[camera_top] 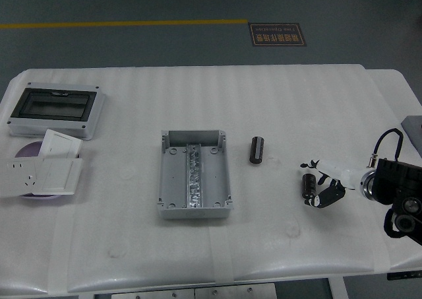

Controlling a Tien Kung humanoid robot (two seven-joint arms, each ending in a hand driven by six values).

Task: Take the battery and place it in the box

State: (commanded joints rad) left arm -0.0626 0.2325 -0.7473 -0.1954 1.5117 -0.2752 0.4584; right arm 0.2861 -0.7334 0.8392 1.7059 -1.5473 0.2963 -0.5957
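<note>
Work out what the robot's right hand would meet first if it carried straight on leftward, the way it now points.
Probably the black battery right at the right hand's fingertips; contact can't be told. Beyond it, the other battery sits slightly farther back, then the grey box.

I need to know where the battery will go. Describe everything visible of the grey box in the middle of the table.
The grey box looks like plastic, rectangular and lidless, its open top facing up. A metal rail runs lengthwise down its floor, with round mounting bosses in the corners. It lies flat at the centre of the white table; nothing touches it. A black battery lies apart, to its right.
</note>
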